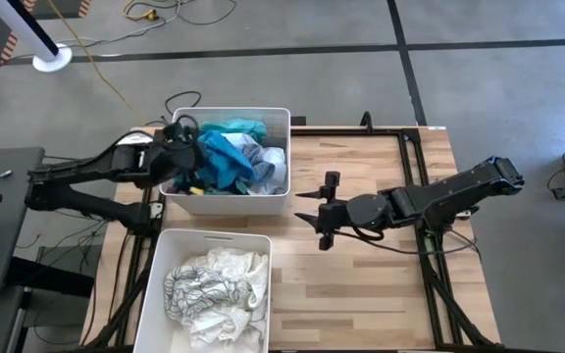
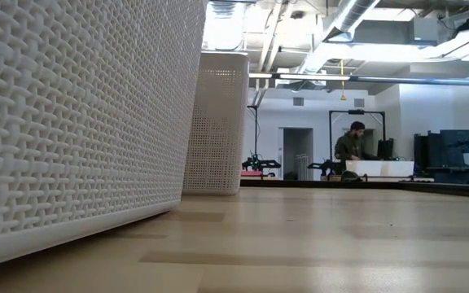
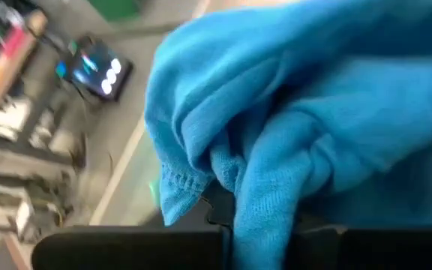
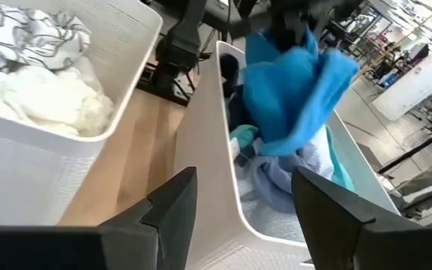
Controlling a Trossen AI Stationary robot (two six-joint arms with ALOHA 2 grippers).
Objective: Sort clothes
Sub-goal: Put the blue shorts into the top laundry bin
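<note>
Your left claw (image 1: 177, 157), clenched on a bright blue garment (image 1: 226, 162), hangs over the coloured bin (image 1: 281, 118); whites (image 1: 214, 284) fill the other, right claw (image 1: 324, 211) released.

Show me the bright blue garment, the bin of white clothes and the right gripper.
bright blue garment (image 4: 295, 94): right wrist view, middle of hanging cloth.
bin of white clothes (image 1: 155, 263): high view, left rim.
right gripper (image 1: 328, 209): high view, between open fingertips.

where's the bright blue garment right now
The bright blue garment hangs from the shut left gripper over the far bin, on the table's left side in the high view, above the other coloured clothes.
</note>
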